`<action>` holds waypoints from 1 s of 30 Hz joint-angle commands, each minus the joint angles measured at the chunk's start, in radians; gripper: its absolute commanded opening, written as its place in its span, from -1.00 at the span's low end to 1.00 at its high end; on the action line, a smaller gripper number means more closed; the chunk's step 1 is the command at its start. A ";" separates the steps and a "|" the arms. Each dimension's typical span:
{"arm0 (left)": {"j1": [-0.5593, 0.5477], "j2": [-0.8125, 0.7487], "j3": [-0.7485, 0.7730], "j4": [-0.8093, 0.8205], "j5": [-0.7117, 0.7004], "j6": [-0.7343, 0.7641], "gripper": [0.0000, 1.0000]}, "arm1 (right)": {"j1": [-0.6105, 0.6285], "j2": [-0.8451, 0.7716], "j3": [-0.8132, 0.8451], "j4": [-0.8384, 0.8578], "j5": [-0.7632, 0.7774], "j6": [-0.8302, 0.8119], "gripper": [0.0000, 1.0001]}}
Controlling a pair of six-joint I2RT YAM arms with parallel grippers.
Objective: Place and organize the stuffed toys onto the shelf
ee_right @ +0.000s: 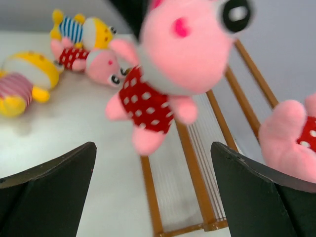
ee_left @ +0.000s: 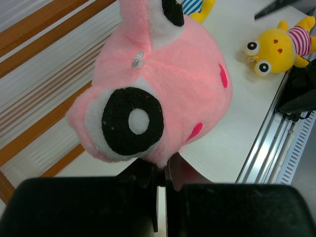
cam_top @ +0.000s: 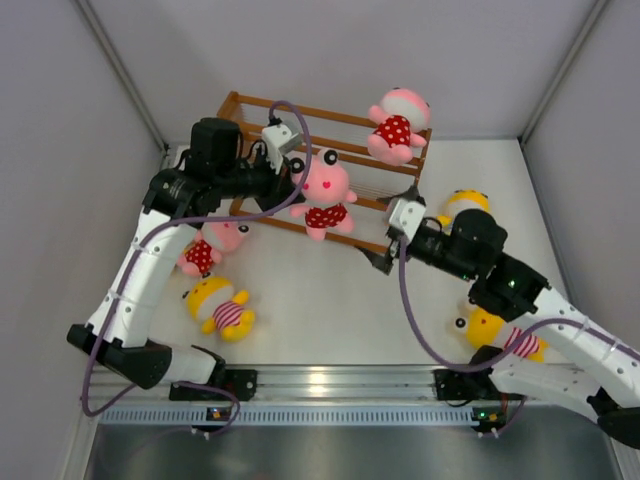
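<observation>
The white table [cam_top: 330, 300] is boxed in by pale walls on the left, back and right, with a metal rail [cam_top: 330, 380] along the near edge. Its widest bare stretch is the middle, between the two arms. The shelf [cam_top: 340, 114] stands slantwise at the back, its left end clear of the corner, and most of its rails are bare. There are three pink stuffed toys in red dotted outfits. One sits on the shelf's top rail at the right end [cam_top: 398, 125], one hangs in front of the middle rails [cam_top: 325, 195], and one lies on the table under the left arm [cam_top: 210, 245]. The overhead view shows three yellow ones: a red-striped one near the left base [cam_top: 222, 308], one just right of the shelf [cam_top: 465, 205], and one half under the right arm [cam_top: 495, 330]. The right wrist view also shows a blue-striped yellow one [ee_right: 81, 29] beyond the lying pink toy. The left arm rises from its base and bends right over the shelf. The left gripper [ee_left: 160, 170] has its fingers nearly pressed together, pinching plush at the hanging toy's head. The right arm reaches left across the table, and the right gripper [ee_right: 153, 145], by the shelf's near right corner, has its fingers spread wide with nothing touching them.
</observation>
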 commanded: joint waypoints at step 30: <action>0.042 0.006 -0.027 0.064 0.062 -0.075 -1.00 | 0.096 0.233 -0.260 0.525 0.202 -0.403 0.29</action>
